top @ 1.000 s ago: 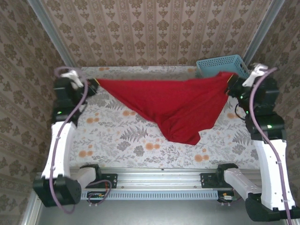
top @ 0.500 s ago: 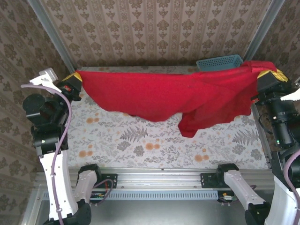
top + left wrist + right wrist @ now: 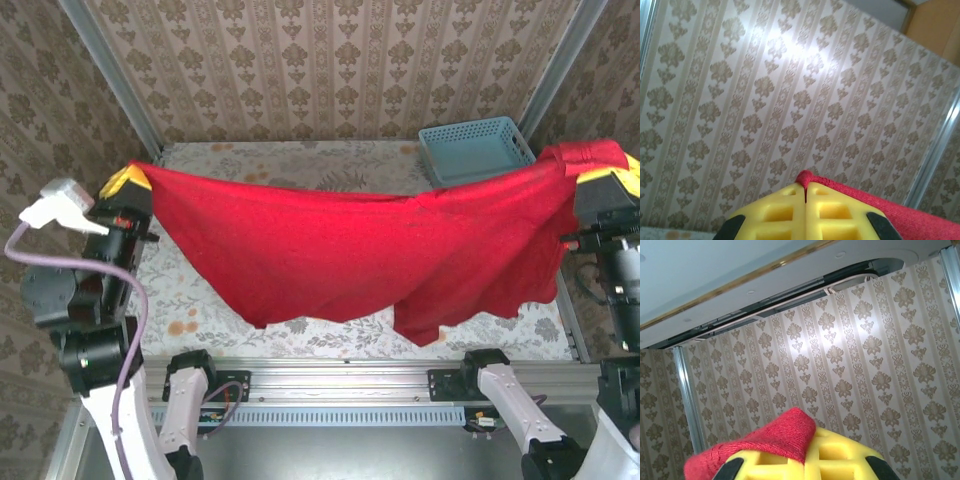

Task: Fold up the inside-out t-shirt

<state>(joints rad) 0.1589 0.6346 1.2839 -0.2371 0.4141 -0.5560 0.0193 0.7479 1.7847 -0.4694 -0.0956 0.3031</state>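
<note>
The plain red soft cloth t-shirt (image 3: 350,250) hangs stretched in the air above the table (image 3: 300,160). Its top edge runs from the left gripper (image 3: 128,186) across to the right gripper (image 3: 603,172), and its lower edge sags in two lobes toward the near side. Each pair of yellow jaws is pressed together on a top corner of the cloth.

The overhead view gives the whole span. The left wrist view shows a red fold coming out at the meeting line of the fingers and trailing off to the right. In the right wrist view, a rounded bunch of red cloth is draped over one fingertip.

A light-blue plastic basket (image 3: 475,150) sits at the far right corner of the table, the shirt crossing its near edge. The table has a floral cover, and beige damask wallpaper (image 3: 330,60) lines the walls. The right wrist view also shows a white ceiling (image 3: 715,270).
</note>
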